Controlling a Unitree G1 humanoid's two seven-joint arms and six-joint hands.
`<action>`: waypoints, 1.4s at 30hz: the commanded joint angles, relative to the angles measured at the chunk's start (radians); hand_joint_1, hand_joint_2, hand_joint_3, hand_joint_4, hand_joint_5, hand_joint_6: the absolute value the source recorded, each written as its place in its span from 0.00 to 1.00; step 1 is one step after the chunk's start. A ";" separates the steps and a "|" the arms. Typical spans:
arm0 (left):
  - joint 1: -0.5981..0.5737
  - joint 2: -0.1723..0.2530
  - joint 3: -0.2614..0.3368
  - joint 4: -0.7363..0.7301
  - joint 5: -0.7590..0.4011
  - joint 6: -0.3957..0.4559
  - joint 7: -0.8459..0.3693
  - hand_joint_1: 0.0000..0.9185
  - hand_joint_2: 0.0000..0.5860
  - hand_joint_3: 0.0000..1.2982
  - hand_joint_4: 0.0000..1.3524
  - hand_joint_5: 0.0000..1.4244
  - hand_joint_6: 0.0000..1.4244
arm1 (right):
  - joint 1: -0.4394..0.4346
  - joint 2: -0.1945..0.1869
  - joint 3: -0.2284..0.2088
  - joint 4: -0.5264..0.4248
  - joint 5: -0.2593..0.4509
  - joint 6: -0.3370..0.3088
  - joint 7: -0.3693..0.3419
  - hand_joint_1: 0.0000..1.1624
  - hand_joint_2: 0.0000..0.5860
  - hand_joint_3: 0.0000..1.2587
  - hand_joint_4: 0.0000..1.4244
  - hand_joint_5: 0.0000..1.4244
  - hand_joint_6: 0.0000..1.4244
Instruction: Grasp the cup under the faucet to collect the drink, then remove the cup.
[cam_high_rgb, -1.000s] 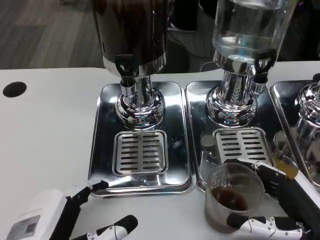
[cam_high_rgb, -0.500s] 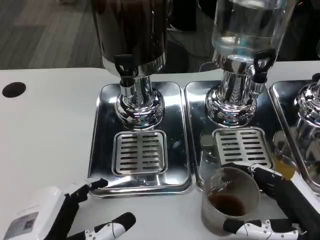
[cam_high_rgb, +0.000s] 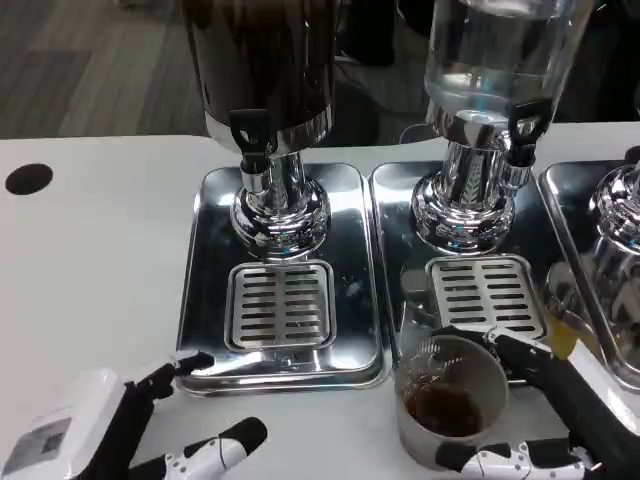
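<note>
We held the cup (cam_high_rgb: 447, 403), a clear tumbler with dark drink in its bottom, in our right robot hand (cam_high_rgb: 555, 420), fingers wrapped around its far and near sides. It stood at the front edge of the middle drip tray (cam_high_rgb: 395, 280), well clear of the clear-tank dispenser (cam_high_rgb: 490, 110) and its faucet (cam_high_rgb: 524, 128), seemingly so it could be let go. Our left robot hand (cam_high_rgb: 130, 435) hovered spread and empty above the table (cam_high_rgb: 90, 260), by the left tray (cam_high_rgb: 200, 300) below the dark dispenser (cam_high_rgb: 265, 90).
</note>
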 joint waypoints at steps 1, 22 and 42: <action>-0.005 0.012 0.000 0.011 -0.002 0.003 -0.018 0.03 0.16 0.22 0.18 0.22 0.24 | -0.010 -0.018 0.016 0.003 -0.024 -0.017 -0.020 0.66 0.19 0.28 0.22 0.26 0.08; -0.038 0.008 -0.011 0.027 -0.003 0.012 -0.050 0.03 0.15 0.23 0.18 0.23 0.25 | -0.021 -0.047 0.031 -0.021 -0.008 -0.009 -0.045 0.62 0.18 0.09 0.00 0.05 0.00; -0.054 0.009 0.003 0.064 -0.047 -0.016 -0.026 0.03 0.15 0.23 0.18 0.23 0.25 | -0.009 -0.152 -0.096 -0.156 -0.184 0.021 -0.208 0.53 0.29 0.11 0.00 0.03 0.00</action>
